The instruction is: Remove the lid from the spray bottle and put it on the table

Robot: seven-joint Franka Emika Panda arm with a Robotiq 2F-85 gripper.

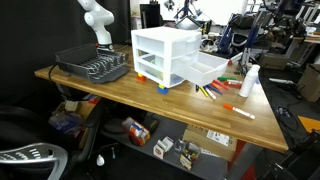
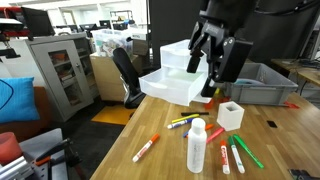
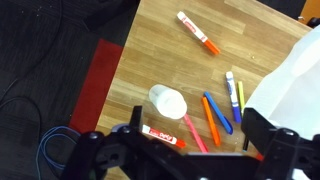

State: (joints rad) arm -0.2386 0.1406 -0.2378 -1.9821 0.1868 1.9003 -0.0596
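The table (image 1: pixel 120 88) is the biggest thing I have to work over, a long brown wooden top. In the wrist view its edge runs diagonally, with dark floor and a red mat beyond it. The white drawer unit (image 2: pixel 170 82) stands mid-table with a drawer pulled out toward the markers. A grey dish rack (image 1: pixel 92 68) takes up one end of the table.

My gripper (image 2: pixel 208 70) hangs high in front of the drawer unit with its jaws spread wide and nothing between them. It is well apart from everything on the wood.

The spray bottle (image 2: pixel 197 148) stands upright near the table's edge, with bare wood around it on the edge side. From the wrist it shows as a white round top (image 3: pixel 168 101) just ahead of my fingers (image 3: pixel 95 150). The lid (image 2: pixel 198 124) sits on the bottle's neck.

A small white box (image 2: pixel 231 114) stands near the bottle. Markers lie scattered flat: an orange one (image 2: pixel 146 150), a green one (image 2: pixel 246 153), and a red one (image 3: pixel 160 137) just beside the bottle.
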